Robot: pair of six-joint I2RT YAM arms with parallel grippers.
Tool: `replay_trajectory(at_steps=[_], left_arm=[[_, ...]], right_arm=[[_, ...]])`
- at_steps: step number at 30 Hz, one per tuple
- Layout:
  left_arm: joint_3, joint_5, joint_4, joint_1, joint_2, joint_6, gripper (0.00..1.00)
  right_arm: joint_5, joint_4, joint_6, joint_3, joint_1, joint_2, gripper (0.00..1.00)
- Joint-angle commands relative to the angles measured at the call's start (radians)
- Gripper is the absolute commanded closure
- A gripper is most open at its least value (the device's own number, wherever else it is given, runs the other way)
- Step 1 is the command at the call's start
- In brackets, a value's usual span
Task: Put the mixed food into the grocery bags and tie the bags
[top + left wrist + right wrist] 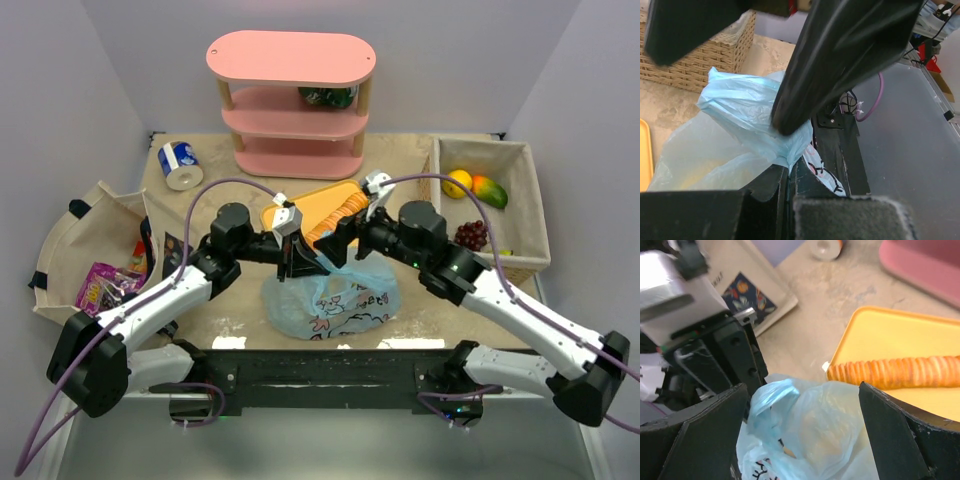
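A light-blue grocery bag [330, 300] with cartoon prints lies at the table's front middle, bulging with something pale yellow inside. My left gripper [303, 266] is shut on a bunched strip of the bag's plastic; in the left wrist view the jaws [788, 172] pinch the blue film [740, 112]. My right gripper [336, 246] stands open just above the bag's top. In the right wrist view its fingers [705, 432] straddle the bag's puffed top [825, 425] without gripping it. Purple and red snack packets [103, 285] lie in the beige tote on the left. Fruit [476, 186] sits in the basket.
A yellow tray [300, 205] with a sliced loaf [340, 212] lies behind the bag. A pink shelf [292, 105] stands at the back, a blue-and-white can [180, 165] at back left. The wicker basket [528, 205] is on the right, the tote [65, 240] on the left.
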Motion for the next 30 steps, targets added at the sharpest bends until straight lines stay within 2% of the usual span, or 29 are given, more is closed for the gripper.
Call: replay_trajectory(at_steps=[1,2,4,5,7,8,9,11,14,17,24,30], left_arm=[[0.015,0.030,0.001,-0.004,-0.020,0.035,1.00],[0.015,0.029,0.000,-0.005,-0.020,0.038,1.00],[0.015,0.026,-0.005,-0.005,-0.018,0.040,1.00],[0.015,0.021,-0.006,-0.005,-0.017,0.041,1.00],[0.018,0.012,-0.016,-0.005,-0.014,0.041,1.00],[0.019,0.009,-0.016,-0.005,-0.012,0.040,1.00],[0.019,-0.002,-0.017,-0.005,-0.012,0.040,1.00],[0.021,-0.014,-0.028,-0.005,-0.007,0.038,1.00],[0.025,-0.029,-0.031,-0.005,0.000,0.032,1.00],[0.028,-0.049,-0.037,-0.005,0.002,0.030,1.00],[0.036,-0.108,-0.062,0.002,0.017,0.024,1.00],[0.033,-0.111,-0.039,0.022,0.017,0.003,1.00]], right_arm=[[-0.178,0.118,-0.017,0.028,-0.017,0.060,0.04],[-0.187,0.143,-0.017,0.028,-0.020,0.066,0.05],[-0.222,0.185,-0.012,0.013,-0.020,0.073,0.17],[-0.230,0.202,-0.012,0.004,-0.020,0.068,0.31],[-0.235,0.234,-0.008,-0.024,-0.020,0.041,0.43],[-0.235,0.240,-0.012,-0.033,-0.020,0.027,0.60],[-0.235,0.246,-0.015,-0.053,-0.020,-0.001,0.70],[-0.230,0.256,-0.025,-0.075,-0.020,-0.031,0.84],[-0.251,0.243,-0.045,-0.105,-0.020,-0.071,0.95],[-0.306,0.225,-0.058,-0.133,-0.019,-0.096,1.00],[-0.347,0.192,-0.055,-0.214,0.026,-0.183,1.00],[-0.200,0.079,-0.080,-0.225,0.179,-0.134,1.00]])
